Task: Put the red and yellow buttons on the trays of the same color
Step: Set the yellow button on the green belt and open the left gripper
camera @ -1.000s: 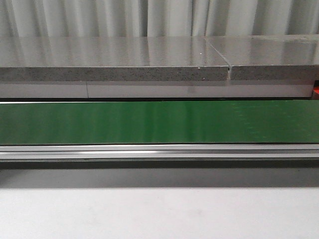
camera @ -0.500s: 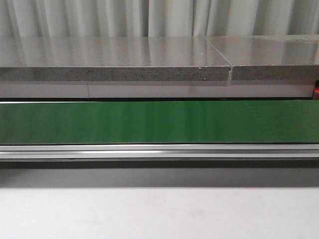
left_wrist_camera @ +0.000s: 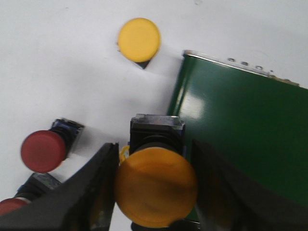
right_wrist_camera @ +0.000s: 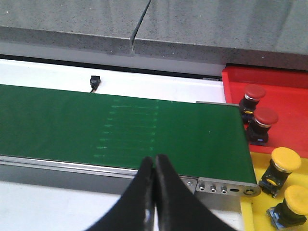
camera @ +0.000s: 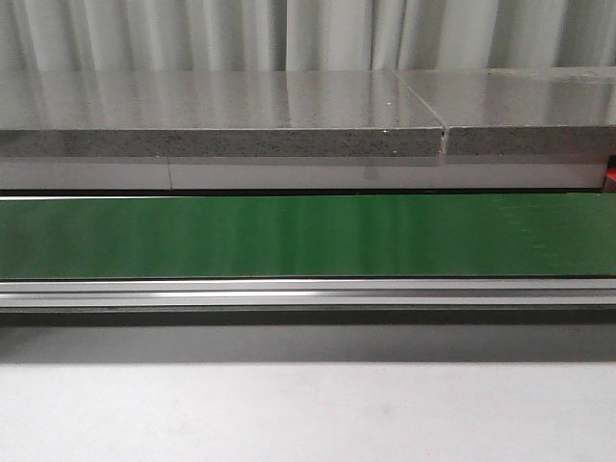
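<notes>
Landmark: a long green conveyor belt point(camera: 308, 236) runs across the front view, with nothing on the stretch seen there.

Left gripper: the left gripper point(left_wrist_camera: 154, 185) has its black fingers point(left_wrist_camera: 98, 185) pinching a yellow mushroom-head push button with a black body point(left_wrist_camera: 155, 185). The dome faces the wrist camera and the black body points away from it, so the long axis appears to run along the fingers. It hangs at the end edge of the belt, partly over green and partly over the white tabletop point(left_wrist_camera: 57, 67).

Waiting buttons: off the belt's end, on the white top, stand a second yellow push button point(left_wrist_camera: 139, 39), a red push button point(left_wrist_camera: 44, 150) and part of another red cap point(left_wrist_camera: 9, 206) at the frame edge.

Right gripper: the right gripper point(right_wrist_camera: 155, 192) has its dark fingers pressed together, holding nothing, just in front of the belt's near rail.

Trays: at the belt's other end sit a red tray point(right_wrist_camera: 284, 94) holding two red buttons point(right_wrist_camera: 260, 115) and a yellow tray point(right_wrist_camera: 250, 216) holding two yellow buttons point(right_wrist_camera: 284, 185).

Key relation: the held button is already between the left fingers; the belt lies just beside and below it, so the likely next move is setting it onto the green surface. The right arm is the nearer one to the trays.
</notes>
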`<state>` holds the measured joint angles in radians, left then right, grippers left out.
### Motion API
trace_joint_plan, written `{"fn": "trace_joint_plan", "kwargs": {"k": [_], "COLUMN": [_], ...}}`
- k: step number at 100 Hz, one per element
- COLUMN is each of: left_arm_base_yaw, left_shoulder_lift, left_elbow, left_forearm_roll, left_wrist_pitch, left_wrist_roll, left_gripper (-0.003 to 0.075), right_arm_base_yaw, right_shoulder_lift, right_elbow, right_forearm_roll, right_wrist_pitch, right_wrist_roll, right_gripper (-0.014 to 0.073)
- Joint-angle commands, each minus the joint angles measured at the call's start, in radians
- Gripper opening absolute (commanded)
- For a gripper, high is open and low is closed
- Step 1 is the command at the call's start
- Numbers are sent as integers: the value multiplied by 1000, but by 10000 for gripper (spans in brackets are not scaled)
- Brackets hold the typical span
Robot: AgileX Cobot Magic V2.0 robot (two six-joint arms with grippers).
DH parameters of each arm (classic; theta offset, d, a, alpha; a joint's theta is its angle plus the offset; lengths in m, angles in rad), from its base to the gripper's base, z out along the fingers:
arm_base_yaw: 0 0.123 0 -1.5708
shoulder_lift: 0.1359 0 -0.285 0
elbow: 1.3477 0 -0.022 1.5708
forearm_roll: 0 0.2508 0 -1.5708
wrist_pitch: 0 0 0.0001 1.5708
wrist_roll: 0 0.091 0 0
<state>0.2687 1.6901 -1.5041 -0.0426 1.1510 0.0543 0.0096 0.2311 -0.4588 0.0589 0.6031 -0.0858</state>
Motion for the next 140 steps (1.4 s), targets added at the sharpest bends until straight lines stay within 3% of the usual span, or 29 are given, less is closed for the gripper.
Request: {"fn": "trace_joint_plan", "kwargs": {"k": [1,84,93,110,140], "left_arm_base_yaw": [-46,-86,-86,-86,-86], "left_shoulder_lift": [-50,1,1,1,-37], "left_elbow": [-25,-17,-17,-17,-17], "left_forearm_roll": [-14,3,3,-4,-70], "left_wrist_pitch": [-12,44,44,18,-70], "left_wrist_roll": [6,15,15,15,15], "left_gripper": [185,192,249,479,500], "right_arm_base_yaw": [2,2,2,2,2], "right_shoulder_lift": [10,10,10,10,10], "right_elbow": [-24,-24,-24,-24,-24], "right_forearm_roll": [4,4,4,4,4], "right_wrist_pitch": [-72,-72,-72,-72,-72], "right_wrist_roll": [-9,-9,-9,-9,-9], "right_gripper": [-67,-67,-67,-67,-67]}}
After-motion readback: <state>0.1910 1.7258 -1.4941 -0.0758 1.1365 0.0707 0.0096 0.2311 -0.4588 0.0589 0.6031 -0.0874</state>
